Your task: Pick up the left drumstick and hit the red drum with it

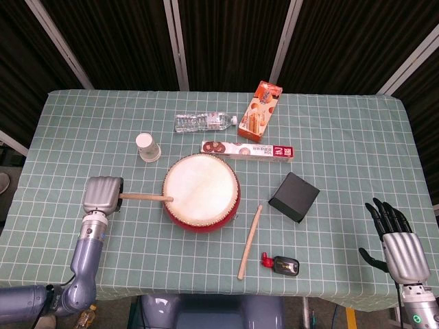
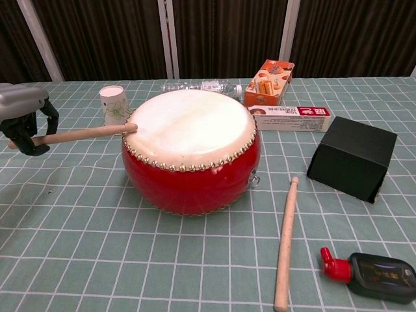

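The red drum [image 1: 201,192] [image 2: 192,148] with its pale skin stands mid-table. My left hand [image 1: 102,195] [image 2: 25,120] grips one drumstick [image 1: 145,198] [image 2: 84,134] to the drum's left. That stick lies nearly level, its tip touching the drum's left rim. A second drumstick [image 1: 250,242] [image 2: 285,242] lies loose on the cloth right of the drum. My right hand [image 1: 398,239] hangs open at the table's front right, holding nothing, and shows only in the head view.
A paper cup [image 1: 147,146] [image 2: 114,108] stands behind the left hand. A water bottle [image 1: 204,122], snack box [image 1: 259,110], long carton [image 1: 248,149], black box [image 1: 293,196] [image 2: 352,158] and small red-capped bottle [image 1: 280,264] [image 2: 369,272] lie around the drum on the green checked tablecloth [image 1: 343,137].
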Robot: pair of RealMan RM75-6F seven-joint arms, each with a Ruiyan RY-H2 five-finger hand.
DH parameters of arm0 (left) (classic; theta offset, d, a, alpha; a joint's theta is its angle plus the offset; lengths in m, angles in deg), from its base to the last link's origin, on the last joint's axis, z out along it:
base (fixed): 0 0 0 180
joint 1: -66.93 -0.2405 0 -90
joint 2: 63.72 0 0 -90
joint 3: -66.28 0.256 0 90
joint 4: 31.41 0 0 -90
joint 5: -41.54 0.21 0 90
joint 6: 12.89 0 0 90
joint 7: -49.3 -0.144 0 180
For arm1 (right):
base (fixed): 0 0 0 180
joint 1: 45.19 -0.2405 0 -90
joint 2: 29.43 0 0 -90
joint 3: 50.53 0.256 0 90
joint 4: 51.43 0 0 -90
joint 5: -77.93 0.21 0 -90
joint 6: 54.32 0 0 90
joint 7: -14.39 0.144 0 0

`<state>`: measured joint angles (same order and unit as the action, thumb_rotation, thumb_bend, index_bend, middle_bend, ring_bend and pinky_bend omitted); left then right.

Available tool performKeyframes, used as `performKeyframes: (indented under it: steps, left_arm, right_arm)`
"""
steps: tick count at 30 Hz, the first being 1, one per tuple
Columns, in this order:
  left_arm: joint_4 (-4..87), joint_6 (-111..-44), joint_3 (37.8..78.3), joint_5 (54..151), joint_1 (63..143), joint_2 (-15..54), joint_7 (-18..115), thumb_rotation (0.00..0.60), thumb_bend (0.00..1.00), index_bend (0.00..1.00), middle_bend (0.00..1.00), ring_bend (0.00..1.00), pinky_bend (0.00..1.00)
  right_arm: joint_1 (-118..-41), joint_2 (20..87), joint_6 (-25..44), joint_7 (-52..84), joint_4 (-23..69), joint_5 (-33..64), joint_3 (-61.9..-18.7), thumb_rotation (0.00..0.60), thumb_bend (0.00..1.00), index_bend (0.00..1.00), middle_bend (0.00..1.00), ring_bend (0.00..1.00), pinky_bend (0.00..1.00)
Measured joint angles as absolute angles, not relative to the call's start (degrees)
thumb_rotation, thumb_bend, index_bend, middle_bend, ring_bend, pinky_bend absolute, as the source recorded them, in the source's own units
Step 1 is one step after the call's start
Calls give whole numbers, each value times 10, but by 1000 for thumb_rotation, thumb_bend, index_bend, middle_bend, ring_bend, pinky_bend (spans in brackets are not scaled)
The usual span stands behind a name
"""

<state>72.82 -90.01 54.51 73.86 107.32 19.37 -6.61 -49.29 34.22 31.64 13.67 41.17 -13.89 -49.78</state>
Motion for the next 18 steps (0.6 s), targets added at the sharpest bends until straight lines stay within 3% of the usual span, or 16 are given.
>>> performKeyframes:
  steps: [5,10,13,18]
  left_arm:
    - [744,-915,533,788,1062,183,1,600,504,755,1000,1000,955]
    - [779,-933,536,952,1036,153,122,600,504,756,1000,1000,955]
    - [801,-937,560,1035,1011,119,166,600,504,758,1000,1000,955]
    - [796,-922,623,1094,973,78,216,600,499,757,1000,1000,954]
  right_arm:
    - [-492,342,316,136,411,-137,-498,600,250,0,0,0,116]
    - [-493,342,314,135,412,-136,-498,600,251,0,0,0,116]
    - [-493,342,313,134,413,-135,-498,600,251,0,0,0,116]
    - [-493,341,310,132,416,-132,-497,600,251,0,0,0,116]
